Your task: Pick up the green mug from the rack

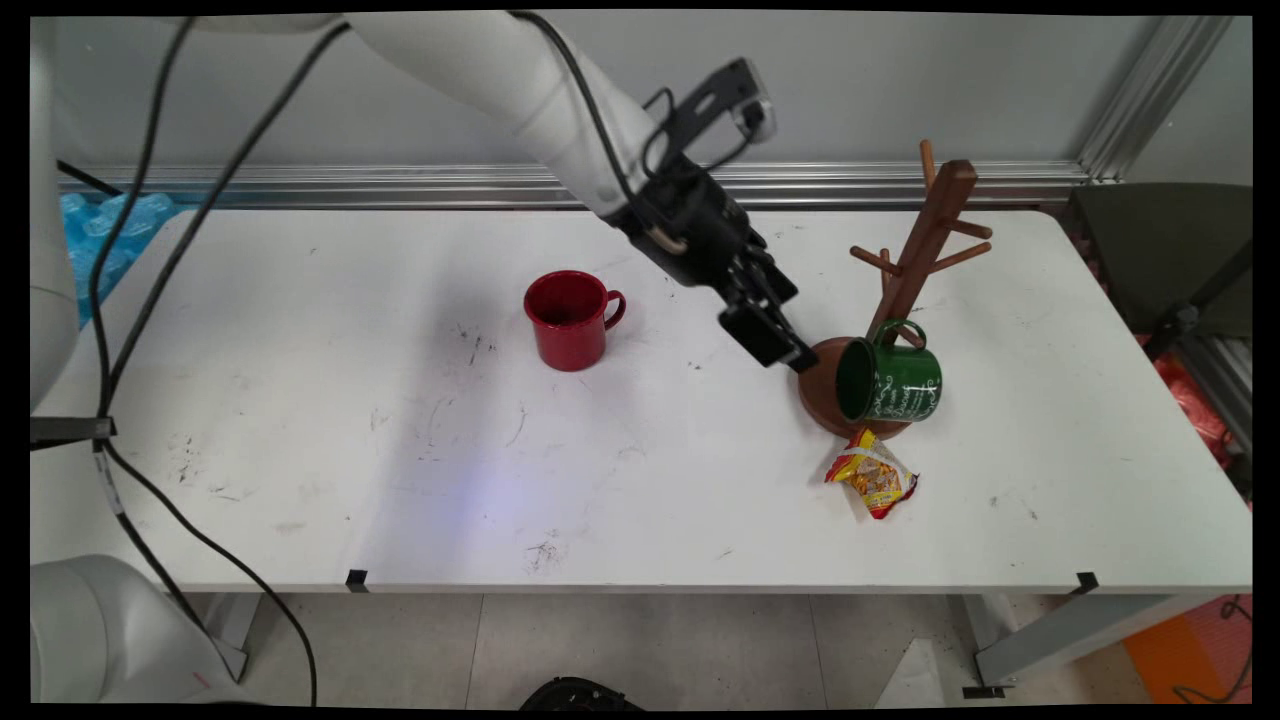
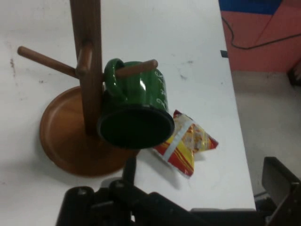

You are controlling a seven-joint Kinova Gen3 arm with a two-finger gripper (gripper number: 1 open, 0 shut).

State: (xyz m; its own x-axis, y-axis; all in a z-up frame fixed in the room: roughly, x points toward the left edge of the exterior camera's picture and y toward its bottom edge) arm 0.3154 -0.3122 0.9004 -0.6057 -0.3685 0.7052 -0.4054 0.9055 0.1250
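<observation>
A green enamel mug (image 1: 892, 381) (image 2: 135, 113) hangs by its handle on a low peg of the wooden mug tree (image 1: 925, 240) (image 2: 86, 56), its mouth facing left. My gripper (image 1: 783, 348) (image 2: 204, 174) hovers just left of the tree's round base (image 1: 818, 385) (image 2: 61, 136), a short way from the mug. It is open, with nothing between its fingers. A yellow and red snack bag (image 1: 873, 482) (image 2: 188, 143) lies flat on the table right beside the base.
A red mug (image 1: 568, 320) stands upright left of the gripper, handle to the right. The white table (image 1: 400, 450) ends just right of the tree, and a dark chair (image 1: 1170, 250) sits beyond that edge. Black cables (image 1: 150, 300) hang at the left.
</observation>
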